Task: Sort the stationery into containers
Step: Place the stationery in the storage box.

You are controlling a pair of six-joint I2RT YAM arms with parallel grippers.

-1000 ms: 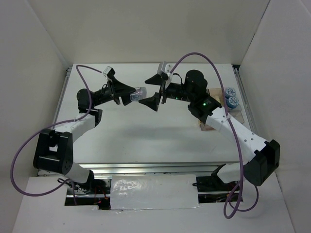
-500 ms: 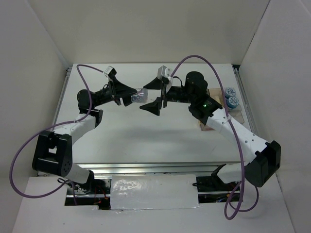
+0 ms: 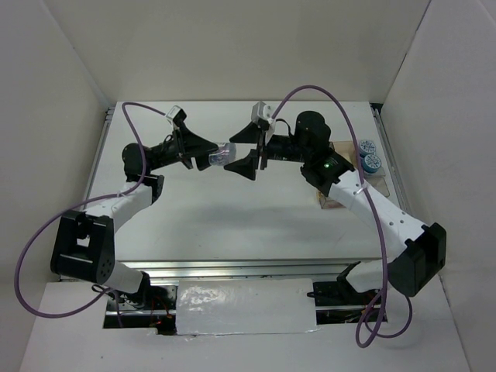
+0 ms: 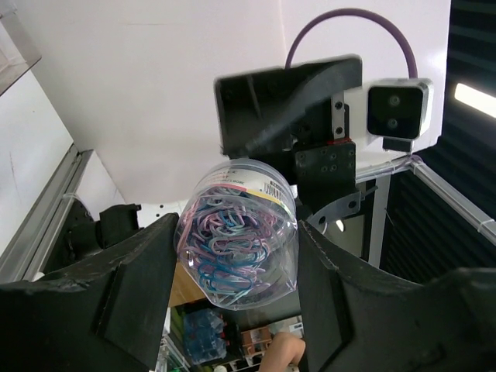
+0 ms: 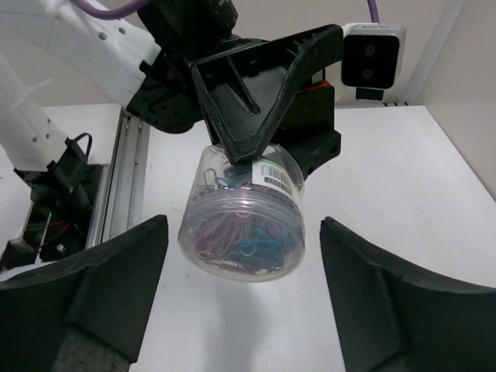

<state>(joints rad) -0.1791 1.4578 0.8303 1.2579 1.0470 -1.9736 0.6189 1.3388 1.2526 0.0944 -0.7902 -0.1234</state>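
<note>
My left gripper [image 3: 211, 151] is shut on a clear round jar of coloured paper clips [image 3: 221, 152] and holds it up in the air over the table's middle back. The jar fills the left wrist view [image 4: 239, 232] between the two black fingers. My right gripper [image 3: 246, 149] is open and faces the jar; in the right wrist view the jar [image 5: 242, 221] hangs between its spread fingers without touching them. A brownish clear box [image 3: 332, 198] lies under the right arm, mostly hidden. Two blue tape rolls [image 3: 369, 155] sit at the far right.
White walls stand close on three sides. A metal rail [image 3: 99, 159] runs along the table's left edge and another along the right [image 3: 391, 167]. Purple cables loop above both arms.
My right gripper has barely moved, and its open fingers still stand on either side of the jar. The left gripper holds the jar nearly still.
</note>
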